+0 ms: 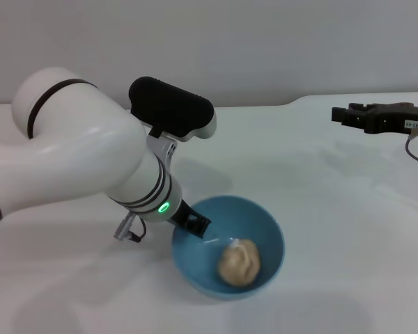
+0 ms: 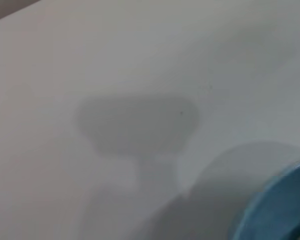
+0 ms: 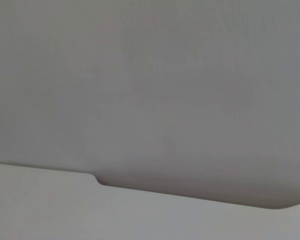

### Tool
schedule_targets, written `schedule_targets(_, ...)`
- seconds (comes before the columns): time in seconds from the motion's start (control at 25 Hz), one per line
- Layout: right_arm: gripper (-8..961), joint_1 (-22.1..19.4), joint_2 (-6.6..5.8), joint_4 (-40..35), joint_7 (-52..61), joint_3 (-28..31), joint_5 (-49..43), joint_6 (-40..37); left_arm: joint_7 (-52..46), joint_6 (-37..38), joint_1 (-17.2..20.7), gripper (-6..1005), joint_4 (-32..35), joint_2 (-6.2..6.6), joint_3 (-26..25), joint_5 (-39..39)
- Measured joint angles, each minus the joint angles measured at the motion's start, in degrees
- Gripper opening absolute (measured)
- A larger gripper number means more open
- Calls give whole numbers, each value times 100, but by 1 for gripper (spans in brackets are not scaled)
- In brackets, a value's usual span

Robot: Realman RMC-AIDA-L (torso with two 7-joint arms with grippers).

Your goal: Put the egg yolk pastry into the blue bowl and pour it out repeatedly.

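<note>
In the head view, the blue bowl (image 1: 228, 245) sits on the white desk (image 1: 348, 229), tipped a little toward the camera, and the egg yolk pastry (image 1: 239, 263) lies inside it on the near right part of the floor. The left gripper (image 1: 193, 223) reaches down from the big white arm to the bowl's left rim; a dark finger (image 1: 196, 224) sits over that rim and seems to pinch it, though the far side of the grip is hidden. The right gripper (image 1: 343, 115) hangs well apart at the far right above the desk, and whether it is open or closed cannot be told.

In the left wrist view, a curved piece of the bowl's rim (image 2: 270, 205) shows beside bare desk with shadows.

In the right wrist view, only the desk edge (image 3: 50, 200) and a grey wall (image 3: 150, 90) appear.
</note>
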Motion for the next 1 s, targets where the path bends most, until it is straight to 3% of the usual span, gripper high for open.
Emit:
schedule_targets(0.4, 388, -1, 0, 29, 29, 0, 0, 0, 0, 41, -7, 419, -28, 19, -61, 44)
schedule_targets(0.72, 388, -9, -16, 85, 31, 0, 0, 8, 0, 106, -112, 420, -228, 41, -650, 578)
schedule_targets(1.0, 388, -76, -13, 109, 13, 31, 0, 9, -3, -706, 142, 420, -456, 42, -1074, 1617)
